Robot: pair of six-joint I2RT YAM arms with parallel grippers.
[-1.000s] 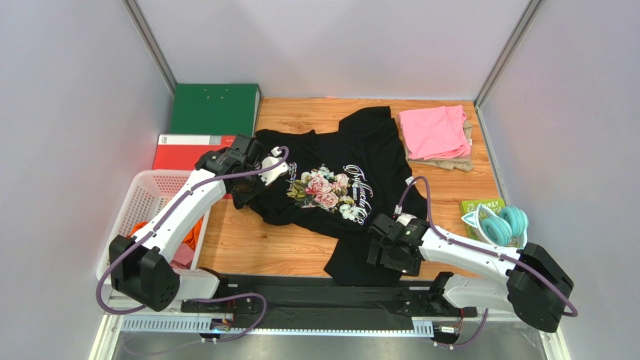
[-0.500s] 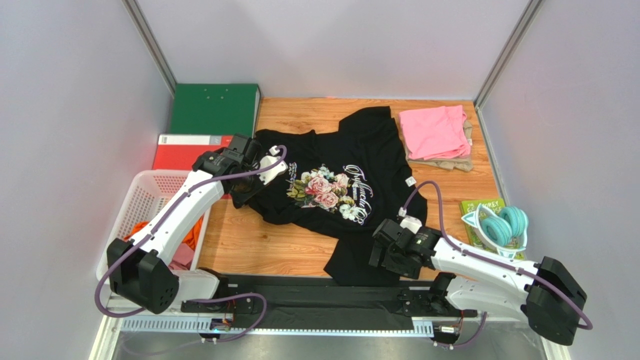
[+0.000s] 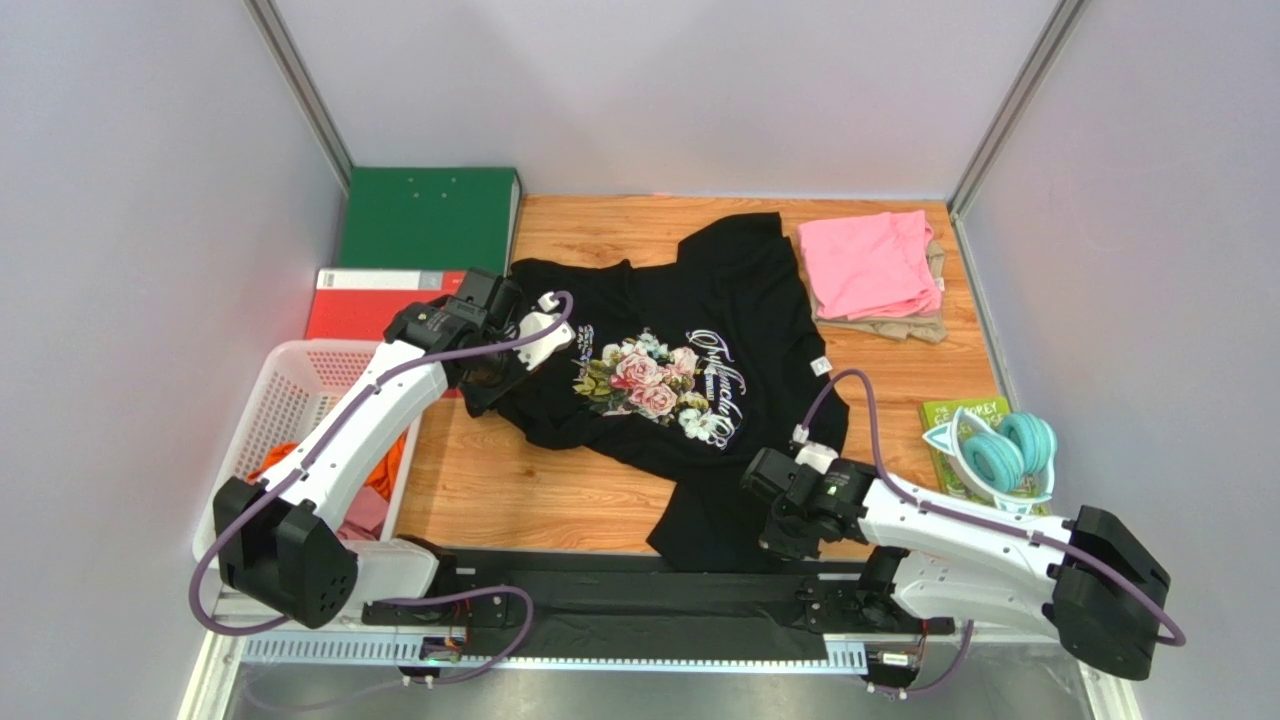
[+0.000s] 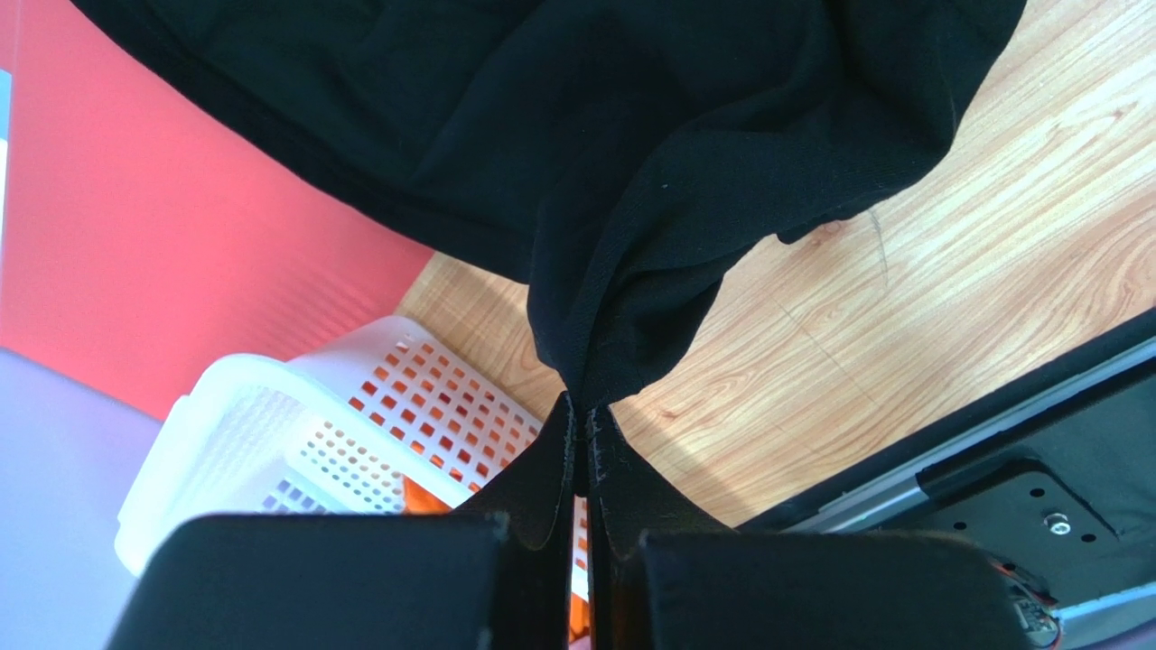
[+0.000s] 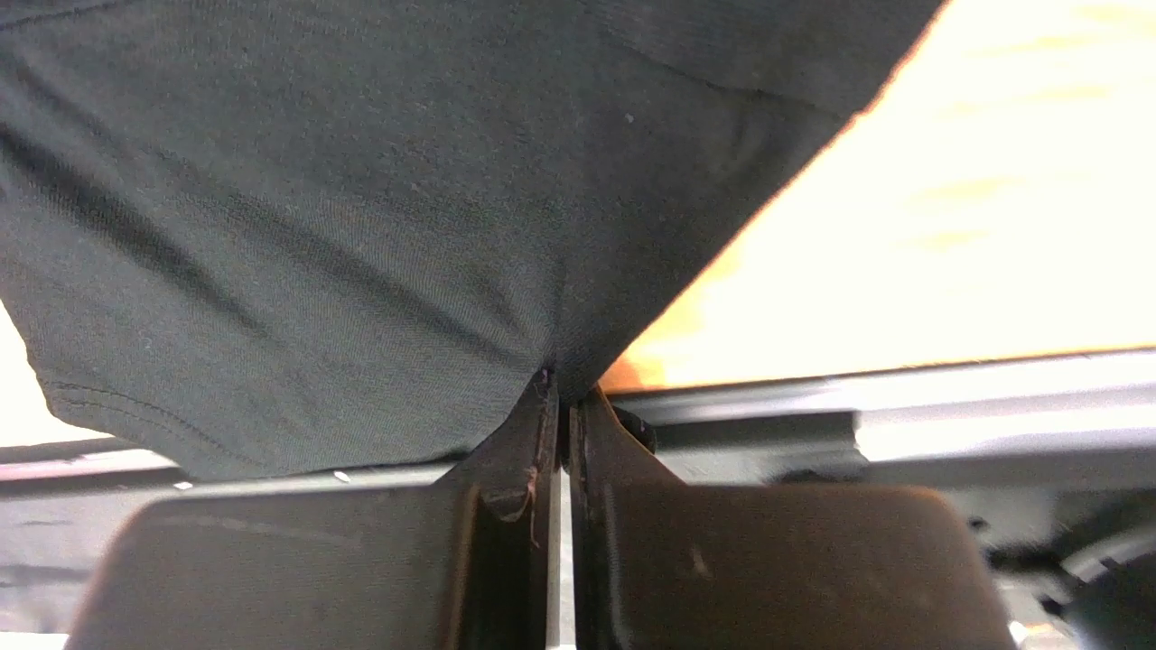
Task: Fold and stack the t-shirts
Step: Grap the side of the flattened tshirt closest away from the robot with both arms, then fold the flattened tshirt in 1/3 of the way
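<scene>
Wood-grain bench (image 3: 496,495) runs between grey walls, with a black rail (image 3: 601,578) along its near edge. Nearest to me, my right tool (image 3: 777,507) is clenched on the near hem of the black shirt (image 3: 721,300). In the wrist view its fingers (image 5: 516,461) meet on a pinch of dark cloth, and the fabric fans out from there above the rail.

On the near left sits a white basket (image 3: 293,393) holding an orange shirt (image 3: 388,468) and some dusty-pink cloth (image 3: 365,513) at its near end. On the near right, teal headphones (image 3: 1010,447) lie partly on a green booklet (image 3: 962,413), apart from the black shirt.

Farther in, my left tool (image 3: 484,368) is clenched on the black shirt's left edge, close to the basket's far right corner. The wrist view shows the cloth gathered into a fold between the tips and raised off the wood.

The black shirt lies spread out across the middle of the bench, with its rose print (image 3: 649,378) and white script facing up. Just left of it is a red binder (image 3: 353,300), and a green binder (image 3: 428,218) lies beyond that at the far left. At the far right a folded pink shirt (image 3: 869,263) rests on a folded beige shirt (image 3: 902,326), just beside the black shirt's far right part.
</scene>
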